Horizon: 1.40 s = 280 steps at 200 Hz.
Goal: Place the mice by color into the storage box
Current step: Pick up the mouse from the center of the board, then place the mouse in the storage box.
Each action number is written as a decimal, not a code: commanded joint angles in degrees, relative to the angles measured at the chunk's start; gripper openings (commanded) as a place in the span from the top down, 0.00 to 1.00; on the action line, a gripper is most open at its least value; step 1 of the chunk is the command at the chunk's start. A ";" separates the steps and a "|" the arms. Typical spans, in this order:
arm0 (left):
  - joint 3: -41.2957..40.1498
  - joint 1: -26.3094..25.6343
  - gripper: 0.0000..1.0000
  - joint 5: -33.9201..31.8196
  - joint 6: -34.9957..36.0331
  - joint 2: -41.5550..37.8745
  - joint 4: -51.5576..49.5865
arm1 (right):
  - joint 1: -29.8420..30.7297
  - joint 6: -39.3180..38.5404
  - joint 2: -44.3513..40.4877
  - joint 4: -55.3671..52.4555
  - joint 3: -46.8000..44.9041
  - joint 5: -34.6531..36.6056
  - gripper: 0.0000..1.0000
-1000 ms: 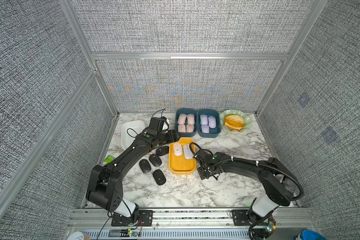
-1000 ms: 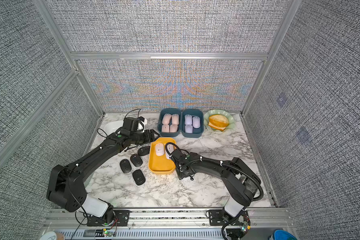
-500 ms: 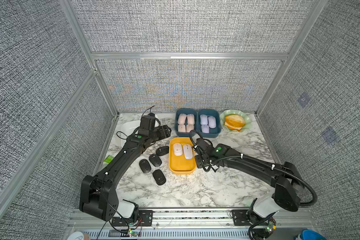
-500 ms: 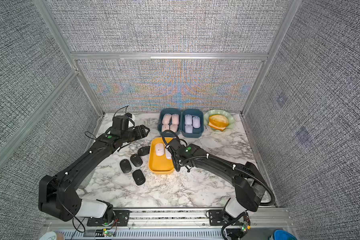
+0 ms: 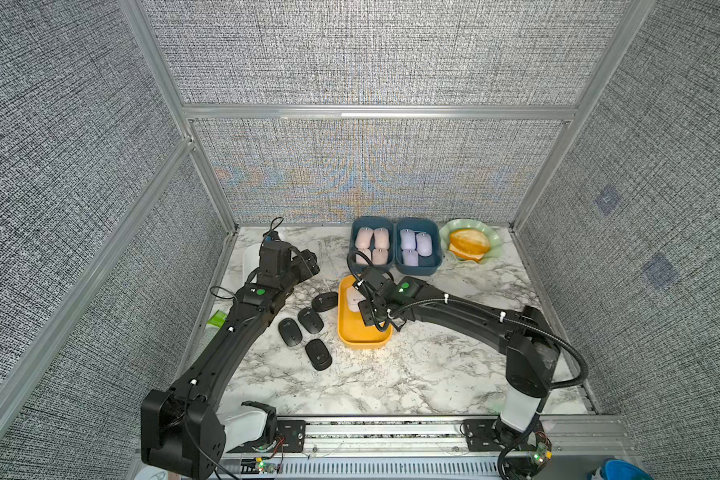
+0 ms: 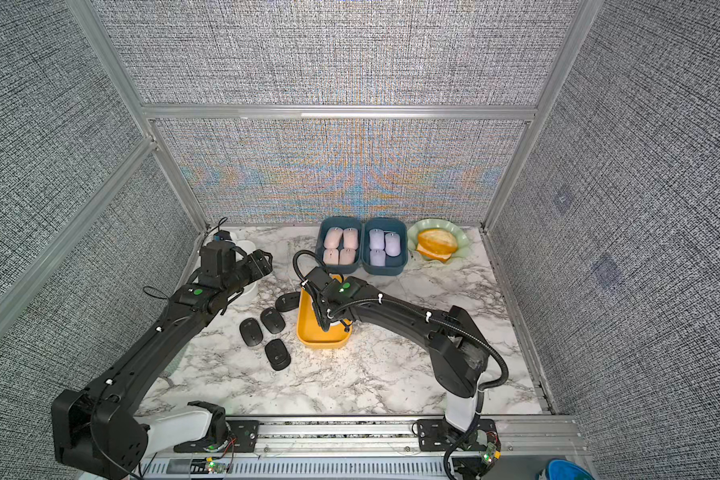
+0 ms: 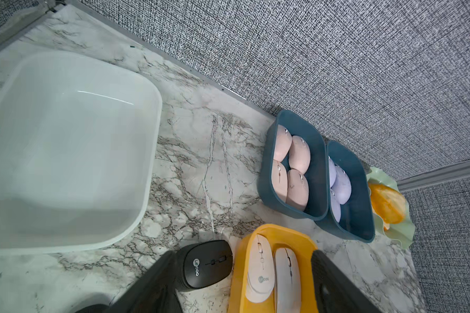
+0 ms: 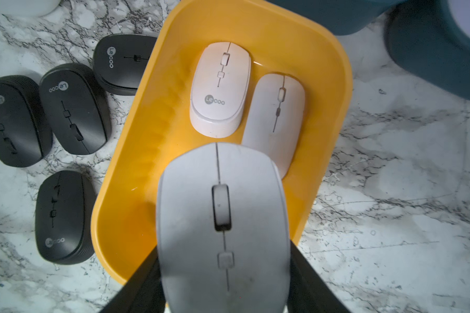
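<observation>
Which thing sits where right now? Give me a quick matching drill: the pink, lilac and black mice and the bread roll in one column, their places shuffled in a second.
Things:
1. pink mice
2. lilac mice
3. black mice
4. bread roll

Places:
A. green plate
B. loose on the table
C. blue box beside the plate
D. blue box away from the plate

Pairs: 1-D, 2-C, 3-B, 4-A.

The right gripper (image 5: 376, 323), carrying a white mouse (image 8: 223, 230), has swung in toward 9 o'clock from outside the yellow tray's (image 5: 351, 332) 3 o'clock rim and now hangs over the tray's near half. The left gripper (image 5: 311, 266), jaws apart and empty, has backed away from the tray's 11 o'clock corner toward the white tray (image 7: 150, 168) at 10 o'clock. The left arm (image 5: 233, 332) is stretched out longer and higher.
</observation>
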 commanded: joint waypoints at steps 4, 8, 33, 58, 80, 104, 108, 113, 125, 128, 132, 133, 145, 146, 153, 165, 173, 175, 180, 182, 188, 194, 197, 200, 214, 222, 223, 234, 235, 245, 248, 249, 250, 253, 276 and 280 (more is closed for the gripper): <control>-0.81 0.12 0.21 -1.10 -1.16 -0.47 4.13 | 0.12 5.54 1.11 2.49 -0.15 -1.43 0.47; -0.69 0.17 0.21 -0.93 -1.20 -0.32 3.98 | 0.14 6.26 1.29 2.85 -0.40 -1.45 0.47; 0.90 0.12 0.21 0.87 -1.88 1.59 1.98 | 0.20 10.37 2.85 5.94 -1.36 -4.17 0.47; 2.51 0.12 0.22 2.13 -1.66 3.70 0.26 | 0.59 13.32 5.64 8.02 -2.01 -6.47 0.47; 2.97 0.12 0.22 3.90 -1.55 4.55 0.00 | 0.78 15.64 7.12 10.27 -3.06 -7.48 0.47; 2.97 0.21 0.22 5.18 -1.60 4.87 0.43 | 0.99 17.52 8.83 12.11 -3.33 -6.49 0.46; 2.89 0.21 0.22 5.40 -1.66 4.89 0.50 | 0.99 18.03 8.99 12.34 -3.43 -6.36 0.46; 2.88 0.21 0.22 5.59 -1.64 4.89 0.54 | 0.99 18.53 9.23 12.73 -3.44 -6.27 0.46; 2.84 0.21 0.22 5.78 -1.71 4.90 0.65 | 1.00 19.39 9.68 13.51 -3.45 -6.27 0.44; 2.80 0.21 0.22 5.78 -1.71 4.91 0.64 | 1.00 19.52 9.89 13.59 -3.40 -6.27 0.44; 2.83 0.17 0.22 5.77 -1.66 4.93 0.65 | 1.08 19.74 10.25 13.60 -3.23 -6.22 0.43; 2.81 0.19 0.22 5.78 -1.69 4.96 0.65 | 1.09 19.73 10.30 13.60 -3.21 -6.16 0.43; 2.88 0.22 0.22 5.97 -1.79 5.16 0.62 | 1.19 20.05 11.38 12.56 -2.25 -4.74 0.41; 2.88 0.17 0.22 5.96 -1.79 5.12 0.59 | 1.19 20.11 11.52 12.46 -2.14 -4.63 0.40; 2.88 0.21 0.22 6.12 -1.74 5.22 0.61 | 1.22 20.49 12.28 11.50 -1.44 -4.03 0.39; 2.97 0.21 0.22 6.24 -1.75 5.45 0.48 | 1.36 20.78 12.73 11.44 -1.28 -4.05 0.39; 3.18 0.21 0.22 6.11 -1.70 5.59 0.24 | 1.32 21.04 12.81 11.76 -1.50 -4.04 0.38; 3.22 0.25 0.22 6.12 -1.70 5.63 0.19 | 1.36 21.09 12.81 11.77 -1.51 -4.06 0.38; 3.32 0.21 0.22 6.13 -1.70 5.62 0.05 | 1.32 21.19 12.79 11.95 -1.51 -4.15 0.38; 3.32 0.23 0.22 6.20 -1.62 5.74 0.10 | 1.34 21.19 12.80 12.06 -1.51 -4.18 0.38; 3.40 0.21 0.22 6.33 -1.63 5.78 0.06 | 1.37 21.28 12.81 12.16 -1.46 -4.29 0.37; 3.34 0.21 0.22 6.47 -1.63 5.83 0.08 | 1.29 21.33 12.82 12.18 -1.41 -4.79 0.36; 3.32 0.21 0.22 6.48 -1.58 5.80 0.19 | 1.36 21.33 12.92 12.23 -1.20 -5.14 0.36; 3.32 0.21 0.22 6.48 -1.61 5.86 0.20 | 1.31 21.35 12.82 12.36 -1.12 -5.73 0.36; 3.33 0.21 0.22 6.27 -1.62 5.95 0.16 | 1.19 21.37 12.69 12.55 -0.39 -8.04 0.34; 3.37 0.28 0.22 6.38 -1.60 5.92 0.11 | 1.21 21.36 12.32 12.69 -0.29 -8.11 0.33; 3.39 0.24 0.22 6.43 -1.61 5.94 0.07 | 1.20 21.38 12.26 12.66 -0.28 -8.16 0.33; 3.41 0.21 0.22 6.73 -1.62 5.96 0.15 | 1.16 21.48 11.61 12.96 -0.54 -8.99 0.32; 3.46 0.21 0.22 6.69 -1.62 5.96 0.18 | 1.14 21.52 11.51 12.97 -0.58 -9.12 0.32; 3.41 0.22 0.22 6.83 -1.62 6.04 0.20 | 1.02 21.59 10.88 13.41 -0.89 -10.14 0.32; 3.41 0.21 0.22 6.81 -1.62 5.99 0.18 | 1.06 21.57 10.68 13.53 -1.03 -10.40 0.31; 3.41 0.21 0.22 6.82 -1.62 6.02 0.19 | 1.08 21.57 10.60 13.56 -1.09 -10.49 0.31; 3.45 0.21 0.22 6.83 -1.62 6.03 0.20 | 1.05 21.57 10.56 13.58 -1.13 -10.53 0.31; 3.42 0.21 0.22 6.83 -1.60 6.05 0.19 | 1.09 21.60 10.32 13.68 -1.27 -10.78 0.31; 3.42 0.21 0.22 7.51 -1.69 5.88 0.19 | 1.06 21.31 8.69 14.38 -2.59 -11.43 0.31; 3.41 0.21 0.22 7.70 -1.66 5.92 0.22 | 1.06 21.28 8.40 14.37 -2.78 -11.60 0.32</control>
